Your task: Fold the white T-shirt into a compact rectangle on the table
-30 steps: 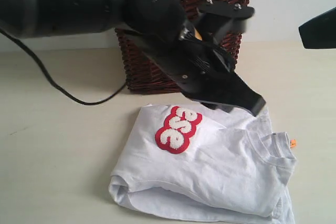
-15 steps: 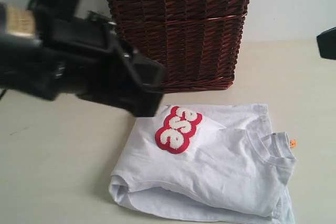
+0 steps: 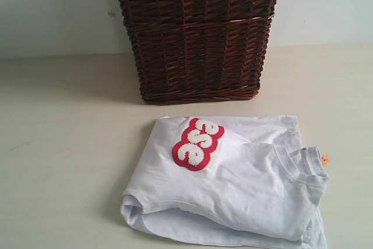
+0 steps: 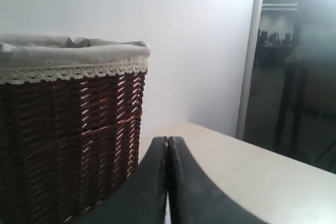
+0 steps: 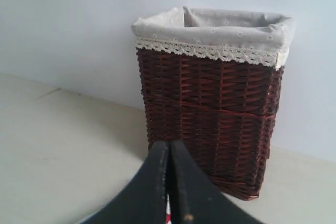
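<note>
on the table (image 3: 58, 144), the white t-shirt (image 3: 245, 190) runs off-frame, left fingers (image 4: 152, 187) and right fingers (image 5: 156, 182) pressed together, empty.

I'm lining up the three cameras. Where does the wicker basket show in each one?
Exterior view: basket at top centre, above the T-shirt.
Left wrist view: basket beyond the shut jaws, off to one side, lace-edged liner showing.
Right wrist view: basket straight beyond the shut jaws.
Shared landmark: the pale table it stands on.

Left claw (image 4: 167, 182) pressed closed, empty, above table (image 4: 252, 171); wicker basket (image 4: 68, 150) with lace-trimmed liner (image 4: 68, 56) beside it.
</note>
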Robot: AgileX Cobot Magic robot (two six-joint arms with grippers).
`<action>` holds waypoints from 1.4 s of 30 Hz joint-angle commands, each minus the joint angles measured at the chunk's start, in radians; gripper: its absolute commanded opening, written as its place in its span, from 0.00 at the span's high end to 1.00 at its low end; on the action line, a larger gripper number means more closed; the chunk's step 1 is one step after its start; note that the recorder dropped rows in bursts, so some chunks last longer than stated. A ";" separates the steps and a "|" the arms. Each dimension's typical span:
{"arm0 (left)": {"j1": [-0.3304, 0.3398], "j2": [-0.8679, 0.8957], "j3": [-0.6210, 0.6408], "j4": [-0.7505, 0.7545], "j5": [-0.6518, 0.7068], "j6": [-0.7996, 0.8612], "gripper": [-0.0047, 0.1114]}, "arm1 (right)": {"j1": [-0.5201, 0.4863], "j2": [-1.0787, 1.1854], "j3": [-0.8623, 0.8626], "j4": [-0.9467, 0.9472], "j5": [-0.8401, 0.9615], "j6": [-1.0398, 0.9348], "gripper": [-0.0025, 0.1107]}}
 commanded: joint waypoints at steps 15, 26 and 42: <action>0.003 -0.336 0.249 -0.175 0.006 -0.005 0.96 | 0.002 -0.257 0.224 0.087 -0.237 0.045 0.98; 0.028 -0.352 0.251 -0.037 0.025 0.061 0.96 | 0.002 -0.257 0.224 0.087 -0.237 0.045 0.98; 0.777 -0.474 0.307 0.137 0.433 -0.170 0.96 | 0.002 -0.257 0.224 0.087 -0.237 0.045 0.98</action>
